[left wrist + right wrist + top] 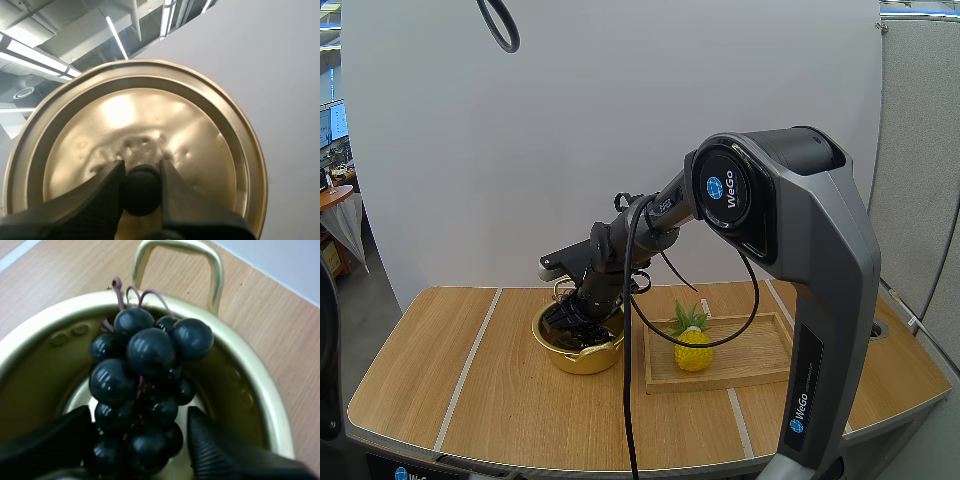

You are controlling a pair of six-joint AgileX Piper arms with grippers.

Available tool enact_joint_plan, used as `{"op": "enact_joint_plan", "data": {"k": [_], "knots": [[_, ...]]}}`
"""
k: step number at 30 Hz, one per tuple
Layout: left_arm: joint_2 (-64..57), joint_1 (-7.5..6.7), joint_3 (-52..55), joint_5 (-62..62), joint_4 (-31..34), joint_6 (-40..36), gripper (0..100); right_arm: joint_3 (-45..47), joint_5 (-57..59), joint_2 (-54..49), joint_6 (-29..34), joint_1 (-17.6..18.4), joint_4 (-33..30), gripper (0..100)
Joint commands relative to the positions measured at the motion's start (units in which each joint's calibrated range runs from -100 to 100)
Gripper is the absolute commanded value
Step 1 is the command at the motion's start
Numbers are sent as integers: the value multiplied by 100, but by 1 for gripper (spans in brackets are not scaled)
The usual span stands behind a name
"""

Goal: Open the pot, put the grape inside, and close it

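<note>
Two end effectors busy. Counter (500, 400) carries wooden tray (760, 375) at right, open pot (582, 360) left of it. Lid (200, 125) held off pot, left end effector (141, 172) closed on its black knob (141, 192). Bunch of grapes (145, 385) inside pot mouth, right end effector (139, 415) gripping its sides. Bunch probably light, soft, skins slippery: gentle squeeze at middle. Long axis along fingers, stem toward far handle (180, 270).

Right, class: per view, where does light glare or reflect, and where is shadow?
Left wrist view: a broad patch glares on the lid held by the left gripper. Right wrist view: highlights dot the grapes in the right gripper. High view: even light, faint shadow beneath the pot.
</note>
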Motion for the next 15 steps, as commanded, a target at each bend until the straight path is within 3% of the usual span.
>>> {"op": "enact_joint_plan", "data": {"k": [1,15], "knots": [[-3,-12,-42,-201,48,-34,0,42,483,-95,-40,11,-86,100],[-3,-12,-42,-201,48,-34,0,42,1095,-1660,-40,17,92,100]]}}
